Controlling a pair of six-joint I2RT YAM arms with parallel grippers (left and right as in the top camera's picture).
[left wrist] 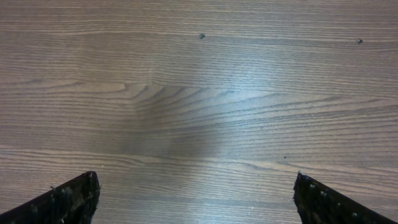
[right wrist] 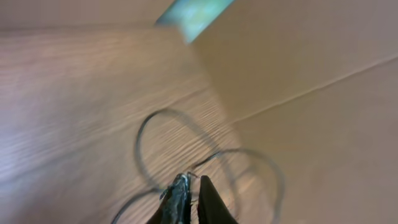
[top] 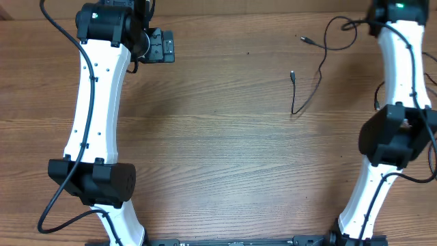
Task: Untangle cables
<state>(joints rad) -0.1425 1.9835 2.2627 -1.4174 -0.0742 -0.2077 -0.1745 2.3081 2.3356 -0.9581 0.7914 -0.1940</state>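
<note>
Closest to the lens are the two white arms, the left arm running up the left side of the overhead view and the right arm up the right edge, each with black joints and thick black wiring of its own. Under them spreads the wooden table, pale brown grain from edge to edge. Over to the left gripper: it hangs above bare wood near the far left of the table, jaws spread as wide as they go, one dark finger in each lower corner of its wrist view, nothing between them. Now the right gripper, up at the far right corner: its two dark fingers are pressed together, and a thin black wire runs right into the tips, so it has a pinch on the cables. Its wrist picture is blurred, but a loop of that wire curves out over the wood just beyond the fingers, with a plain tan surface beside it. From overhead, the cables lie in the far right part of the table, well apart from the left gripper: one strand curls by the right arm's top end, another trails down toward the middle, bends and comes back up. Smallest of all, two little plugs: one plug at the upper end, the other plug just below it, both lying on the wood.
</note>
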